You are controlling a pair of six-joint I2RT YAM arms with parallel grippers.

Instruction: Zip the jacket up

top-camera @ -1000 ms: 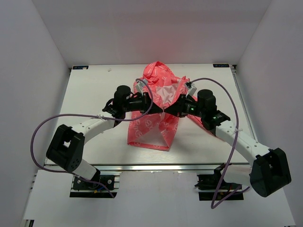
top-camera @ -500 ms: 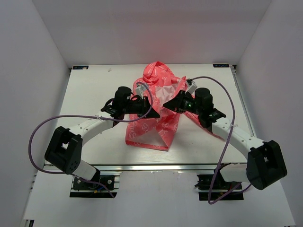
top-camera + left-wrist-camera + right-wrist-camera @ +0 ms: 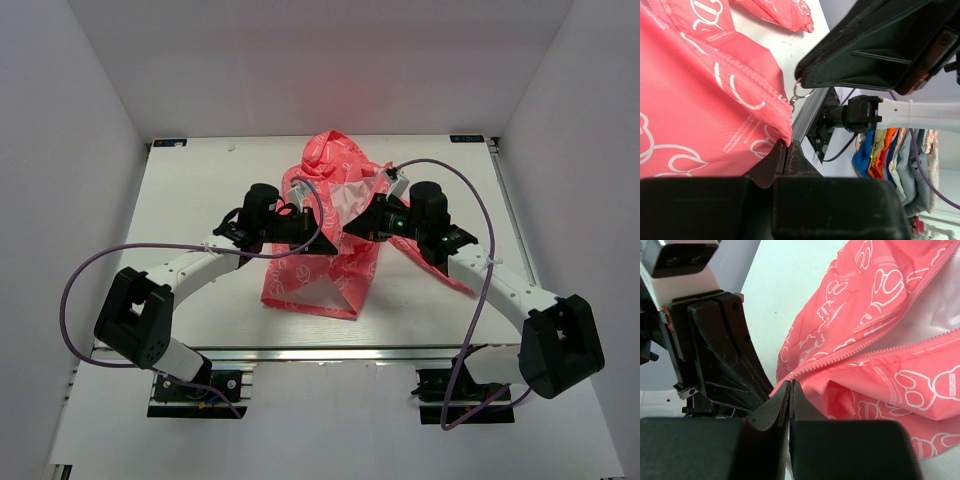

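Note:
The coral-pink jacket (image 3: 325, 265) with its white print lies in the middle of the table, front open and white lining (image 3: 350, 200) showing. My left gripper (image 3: 334, 236) and right gripper (image 3: 347, 231) meet tip to tip over its front opening. In the left wrist view the left gripper (image 3: 786, 143) is shut on a corner of the jacket (image 3: 700, 105), just below the zipper pull ring (image 3: 801, 92). In the right wrist view the right gripper (image 3: 790, 384) is shut on the zipper's pull ring where the two zipper rows (image 3: 865, 357) meet.
The white table (image 3: 200, 180) is walled by white panels on three sides. An aluminium rail (image 3: 330, 352) runs along the near edge by the arm bases. Purple cables (image 3: 75, 285) loop beside both arms. A sleeve (image 3: 455, 280) lies under the right arm.
Both grippers are still shut on the jacket, and the left one has shifted slightly toward the near side. The right arm has swung left, and the jacket's hem has slid a little to the left.

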